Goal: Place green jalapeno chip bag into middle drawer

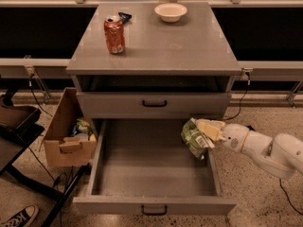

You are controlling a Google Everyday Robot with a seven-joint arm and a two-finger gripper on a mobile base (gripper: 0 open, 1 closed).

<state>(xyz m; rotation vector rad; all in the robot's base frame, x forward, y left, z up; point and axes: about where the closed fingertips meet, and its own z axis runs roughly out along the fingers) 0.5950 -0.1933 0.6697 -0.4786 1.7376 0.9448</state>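
Camera view: pincer (209,131) with chip bag (193,139) over drawer's (151,176) right edge

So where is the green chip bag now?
The green jalapeno chip bag is held in the gripper, over the right edge of the open middle drawer.

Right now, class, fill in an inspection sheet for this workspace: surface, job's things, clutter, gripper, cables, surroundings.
Surface: grey cabinet top, carrying a few items.
Job's things: green jalapeno chip bag held above the right side of the middle drawer, which is pulled open.
Clutter: orange soda can, dark wrapper, white bowl.
Gripper: gripper at the drawer's right side, jaws shut on the bag.
Cables: cable left of the cabinet.
Surroundings: cardboard box, shoe.
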